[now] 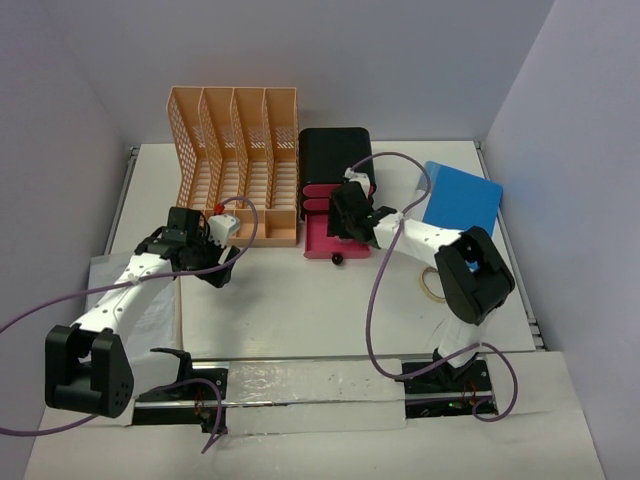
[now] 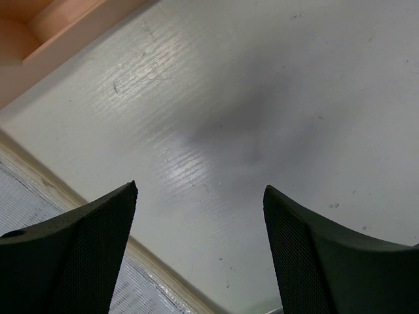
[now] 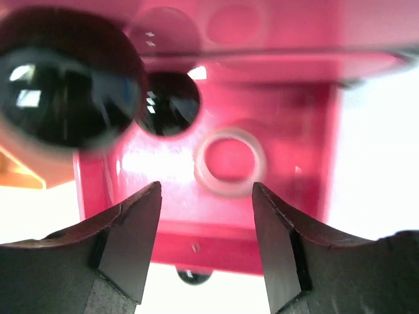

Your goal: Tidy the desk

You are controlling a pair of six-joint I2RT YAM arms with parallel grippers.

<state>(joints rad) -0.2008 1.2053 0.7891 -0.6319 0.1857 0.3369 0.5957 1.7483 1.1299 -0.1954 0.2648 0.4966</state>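
Pink plastic drawer (image 3: 288, 131), open, sits beneath right gripper (image 3: 206, 196), jaws apart; pale round ring (image 3: 230, 163) lies inside, just beyond them. Left gripper (image 2: 200, 190), jaws apart, hangs over white rectangular desk (image 2: 262, 98).

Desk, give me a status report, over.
Left gripper open, empty, over bare desk by peach rack. Right gripper open over pulled-out pink drawer, pale ring inside. Black knob close ahead.

White desk (image 1: 300, 300), peach lattice rack (image 1: 235, 165), black box (image 1: 335, 150) (pink drawers (image 1: 322, 240)), perhaps a blue folder (image 1: 462, 197).
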